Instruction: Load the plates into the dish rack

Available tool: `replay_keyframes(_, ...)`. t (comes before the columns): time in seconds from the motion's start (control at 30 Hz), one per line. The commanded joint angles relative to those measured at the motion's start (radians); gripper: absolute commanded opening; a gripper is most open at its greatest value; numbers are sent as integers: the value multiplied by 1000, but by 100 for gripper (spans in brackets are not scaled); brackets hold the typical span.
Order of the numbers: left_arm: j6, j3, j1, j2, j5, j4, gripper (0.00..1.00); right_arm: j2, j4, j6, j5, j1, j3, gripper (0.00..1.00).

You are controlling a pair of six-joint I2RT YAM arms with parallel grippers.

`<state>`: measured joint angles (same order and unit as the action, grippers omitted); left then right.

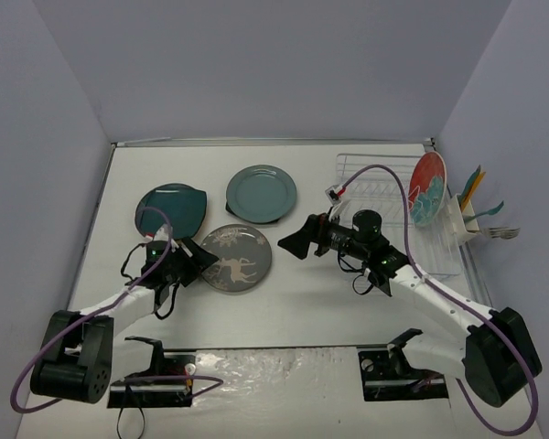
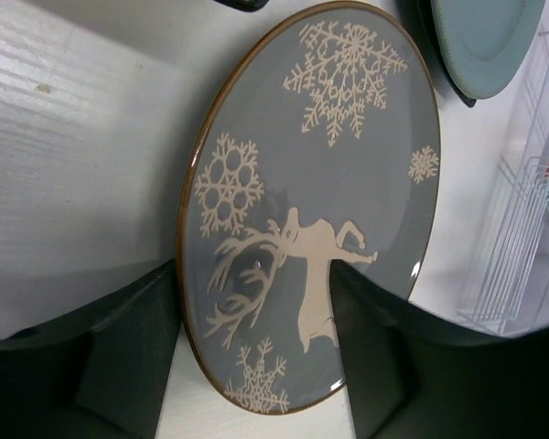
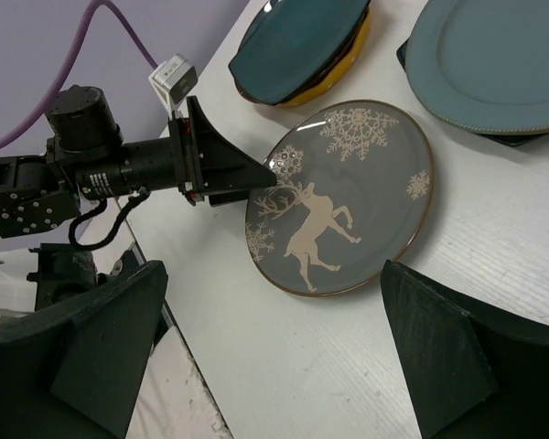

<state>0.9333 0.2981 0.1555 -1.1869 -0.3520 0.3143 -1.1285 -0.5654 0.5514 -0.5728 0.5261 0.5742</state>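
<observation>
Left wrist: the left gripper [image 2: 253,293] stood part open astride the rim of the reindeer plate [image 2: 329,165], which lay flat on the counter [image 2: 73,137]. Contact could not be discerned, and a shallow bite risked slippage. Right wrist: the right gripper [image 3: 273,311] was wide open and empty. Top: the dish rack [image 1: 366,178] sat far right, partly masked by cable.
</observation>
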Motion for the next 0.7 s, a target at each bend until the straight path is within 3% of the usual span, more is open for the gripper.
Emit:
replay_keyframes(0.0,1,-23,-2,-76,7,59,48,-77,-230,69,14,35,-14,100)
replay_keyframes(0.23,29,-41,-4,-78,3,78,1,-180,-336,133,87,82,-64,100)
replay_keyframes(0.47,117,34,-2,158,35,-196,0,-269,-366,225,231,131,-86,100)
replay_keyframes(0.67,205,74,-2,309,45,-292,0,-390,-379,331,279,190,-50,100)
